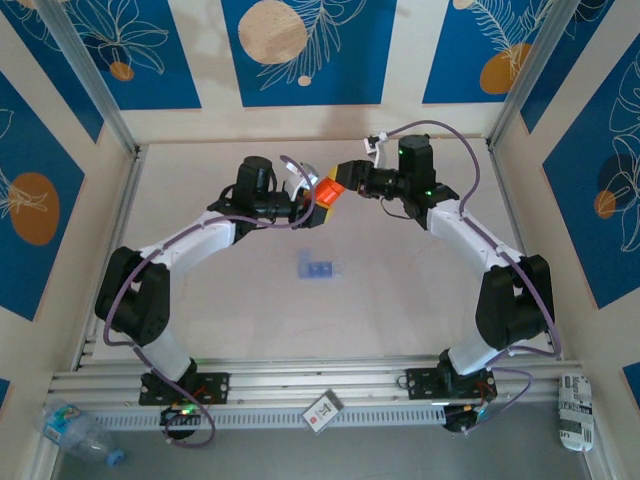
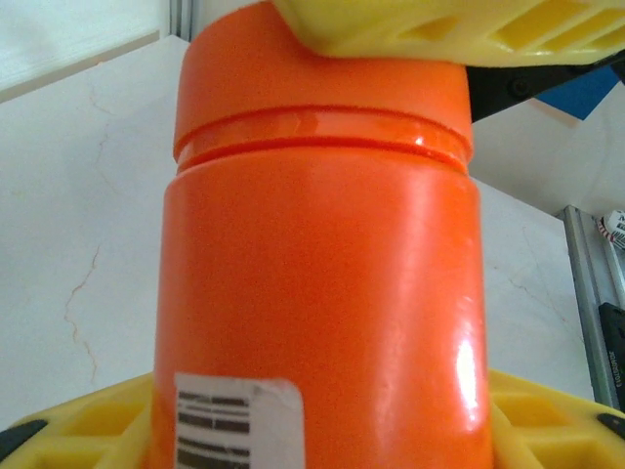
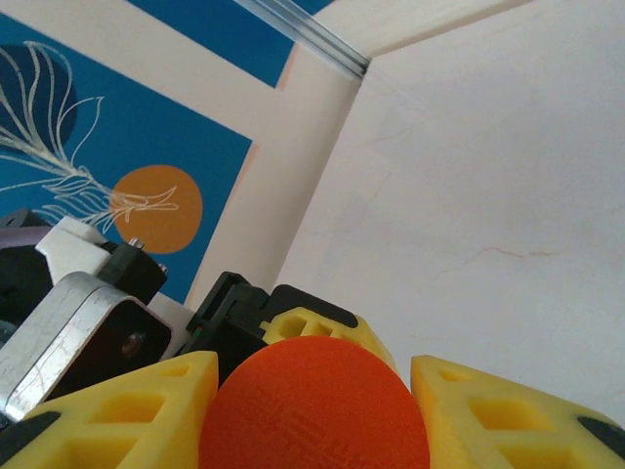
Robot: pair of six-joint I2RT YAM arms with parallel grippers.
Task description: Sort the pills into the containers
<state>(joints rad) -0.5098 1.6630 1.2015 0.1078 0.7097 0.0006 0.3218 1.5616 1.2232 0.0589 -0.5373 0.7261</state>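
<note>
No word or number could be read anywhere. A white label [image 2: 239, 425] low on the orange bottle [image 2: 322, 283] carried only dark, blurred bars. A small white card [image 1: 322, 411] at the counter's near edge bore a dark mark too small to make out, and the print on the crumpled white packet [image 1: 576, 410] by the near right corner was illegible.
</note>
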